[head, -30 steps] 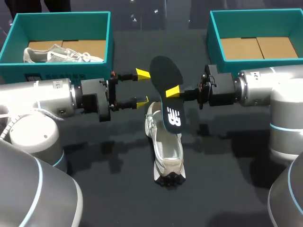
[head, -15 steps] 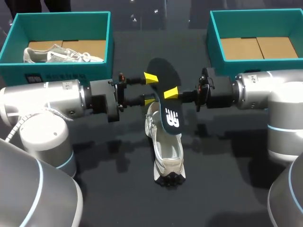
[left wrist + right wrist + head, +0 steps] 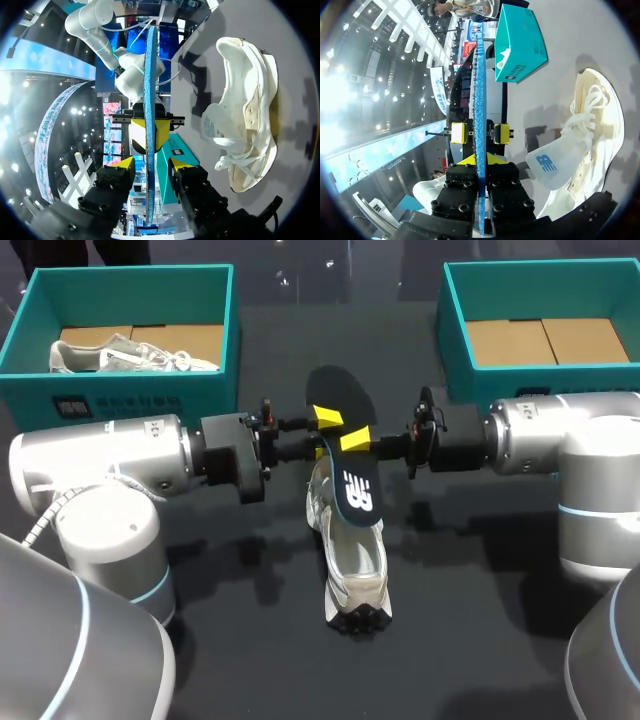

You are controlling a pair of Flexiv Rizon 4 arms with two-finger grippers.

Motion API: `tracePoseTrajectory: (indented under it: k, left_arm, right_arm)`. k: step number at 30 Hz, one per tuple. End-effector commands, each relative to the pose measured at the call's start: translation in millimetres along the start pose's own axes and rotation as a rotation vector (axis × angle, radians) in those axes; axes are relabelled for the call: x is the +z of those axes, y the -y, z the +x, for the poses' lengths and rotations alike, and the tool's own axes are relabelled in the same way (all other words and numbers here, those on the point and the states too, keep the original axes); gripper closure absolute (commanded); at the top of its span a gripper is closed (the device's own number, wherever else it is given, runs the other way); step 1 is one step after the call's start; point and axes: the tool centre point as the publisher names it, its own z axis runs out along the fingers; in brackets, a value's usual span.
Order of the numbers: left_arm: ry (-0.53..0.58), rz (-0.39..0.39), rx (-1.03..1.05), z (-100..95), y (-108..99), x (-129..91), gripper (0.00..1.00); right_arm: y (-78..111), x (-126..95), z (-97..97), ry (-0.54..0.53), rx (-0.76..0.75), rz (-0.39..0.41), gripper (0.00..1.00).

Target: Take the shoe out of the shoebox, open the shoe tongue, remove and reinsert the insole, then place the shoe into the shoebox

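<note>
Grips the insole (image 3: pixel 345 455) in the right gripper (image 3: pixel 352 440), pads clenched on its faces near mid-length, aloft just above the shoe (image 3: pixel 350 560) on the table. Straddles it with the left gripper (image 3: pixel 322 432), fingers spread and clear of both faces. Probably light, thin and floppy, prone to droop from one end. Best pinched flat across the faces mid-length, not by the rim. Runs lengthwise away from the robot, broad toe end high and far, heel end low over the shoe's mouth, roughly in line with the shoe.
</note>
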Motion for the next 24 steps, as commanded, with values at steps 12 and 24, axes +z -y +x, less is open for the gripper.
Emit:
tracePoseTrajectory:
  k: [12,24]
  left_arm:
    - [0.001,-0.019,0.032,3.8,-6.1,17.5,0.69]
    - [0.000,-0.013,0.050,3.0,-6.2,24.6,0.73]
  right_arm:
    - [-1.1,1.8,0.0,0.004,0.022,0.013,1.00]
    - [-1.7,1.2,-1.9,-0.001,0.033,0.017,1.00]
